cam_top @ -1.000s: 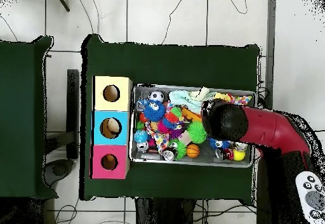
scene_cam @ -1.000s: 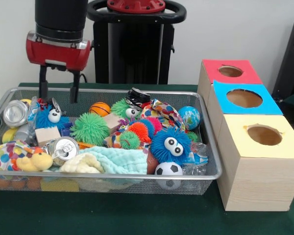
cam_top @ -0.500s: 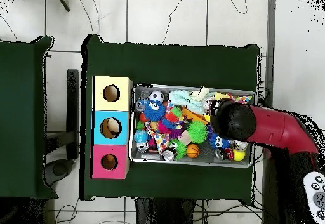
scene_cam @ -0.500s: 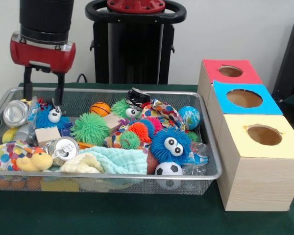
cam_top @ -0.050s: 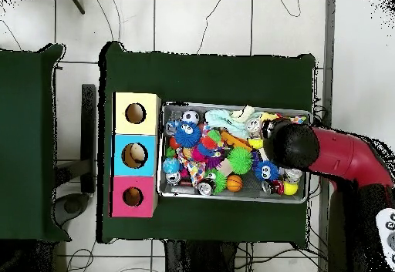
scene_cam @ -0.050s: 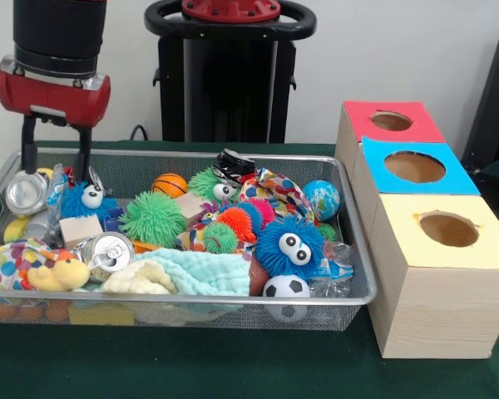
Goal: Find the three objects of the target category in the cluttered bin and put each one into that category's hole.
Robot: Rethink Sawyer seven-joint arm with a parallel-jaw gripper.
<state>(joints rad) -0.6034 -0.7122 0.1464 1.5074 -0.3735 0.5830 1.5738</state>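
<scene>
Wire mesh bin (scene_cam @ -0.050s: 191, 309) fills lower left of the front view, packed with toys: two silver cans, one (scene_cam @ -0.050s: 108, 249) lying near the front rim with its top facing out, another (scene_cam @ -0.050s: 27, 193) at the far left; big blue fuzzy ball with googly eyes (scene_cam @ -0.050s: 289, 246) right of centre, smaller blue googly one (scene_cam @ -0.050s: 87, 199) at left, green spiky ball (scene_cam @ -0.050s: 152, 219) between them, small basketball (scene_cam @ -0.050s: 170, 184) behind it, soccer ball (scene_cam @ -0.050s: 285, 288) at the front rim, globe ball (scene_cam @ -0.050s: 322, 199) at the right end, pale green cloth (scene_cam @ -0.050s: 201, 272) along the front. Gripper (scene_cam @ -0.050s: 54, 166) at upper left, fingers spread apart and empty, tips just inside the bin's back left corner above the left can and small blue ball. Right of the bin, three boxes in a row: yellow-topped box (scene_cam @ -0.050s: 441, 274) nearest, blue-topped box (scene_cam @ -0.050s: 412, 170) in the middle, red-topped box (scene_cam @ -0.050s: 391, 123) furthest, each with a round hole. Overhead, the arm (cam_top @ -0.050s: 339, 155) enters from the right over the bin's right end.
</scene>
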